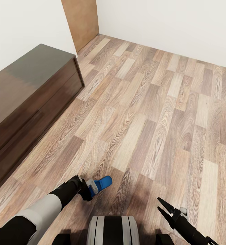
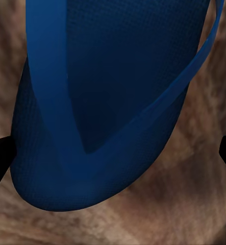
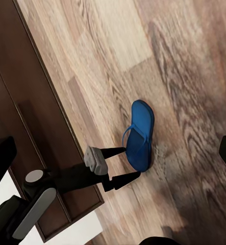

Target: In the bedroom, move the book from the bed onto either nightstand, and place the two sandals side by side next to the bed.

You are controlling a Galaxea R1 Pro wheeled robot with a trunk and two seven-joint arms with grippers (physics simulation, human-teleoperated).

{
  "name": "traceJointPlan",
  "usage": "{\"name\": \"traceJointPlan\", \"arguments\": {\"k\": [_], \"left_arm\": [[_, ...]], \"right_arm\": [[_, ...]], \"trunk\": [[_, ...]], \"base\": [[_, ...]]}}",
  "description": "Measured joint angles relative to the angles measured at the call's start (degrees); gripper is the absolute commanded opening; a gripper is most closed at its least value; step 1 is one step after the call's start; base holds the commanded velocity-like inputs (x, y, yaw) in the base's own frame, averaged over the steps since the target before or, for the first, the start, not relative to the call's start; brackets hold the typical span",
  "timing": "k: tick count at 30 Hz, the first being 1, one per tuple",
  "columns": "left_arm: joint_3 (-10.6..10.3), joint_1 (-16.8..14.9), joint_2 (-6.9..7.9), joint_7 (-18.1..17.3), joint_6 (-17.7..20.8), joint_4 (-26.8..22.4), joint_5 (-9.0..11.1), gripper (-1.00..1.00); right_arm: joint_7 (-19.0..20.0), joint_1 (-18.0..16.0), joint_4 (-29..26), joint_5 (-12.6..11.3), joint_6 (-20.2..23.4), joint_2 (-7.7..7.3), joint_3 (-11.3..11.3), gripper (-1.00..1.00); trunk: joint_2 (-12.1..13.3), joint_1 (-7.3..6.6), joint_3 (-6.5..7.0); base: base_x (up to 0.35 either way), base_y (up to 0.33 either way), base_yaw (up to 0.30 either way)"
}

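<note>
One blue sandal [image 1: 102, 184] sat on the floor by the open left gripper [image 1: 90, 190] at seven o'clock; right gripper [image 1: 162, 206], five o'clock, gaped open

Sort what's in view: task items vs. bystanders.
Task items:
- blue sandal, on the floor by the open left gripper
- right gripper, open and empty

Bystanders:
- long dark-brown bench along the wall
- wooden door in the corner
- wood-plank floor
</note>
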Motion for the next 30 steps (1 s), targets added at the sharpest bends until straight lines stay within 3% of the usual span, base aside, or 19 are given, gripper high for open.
{"name": "traceJointPlan", "arguments": {"k": [6,7,10,12,30], "left_arm": [[0.0,0.0,0.01,-0.1,0.0,0.1,0.0,1.00],[0.0,0.0,0.01,-0.2,0.0,0.1,0.0,-1.00],[-0.1,0.0,0.03,-0.6,0.0,0.7,-0.4,-1.00],[-0.2,0.0,0.01,-0.7,0.4,0.7,0.8,-1.00],[-0.1,0.0,0.02,-0.3,0.2,0.7,0.2,-1.00]], "right_arm": [[0.0,0.0,0.0,0.0,0.0,-0.01,0.0,1.00],[0.0,0.0,0.0,0.0,0.0,-0.03,0.0,1.00],[0.0,0.0,0.0,0.0,0.0,-0.06,0.0,1.00],[0.0,0.0,0.0,0.1,0.0,-0.04,0.0,1.00],[0.0,0.0,0.0,0.1,-0.1,-0.04,0.0,1.00]], "trunk": [[0.0,0.00,0.00],[0.0,0.00,0.00],[0.0,0.76,0.00],[0.0,0.81,0.00],[0.0,0.86,0.00]], "base": [[0.000,0.000,0.000],[0.000,0.000,0.000],[0.000,0.000,0.000],[0.000,0.000,0.000],[0.000,0.000,0.000]]}}
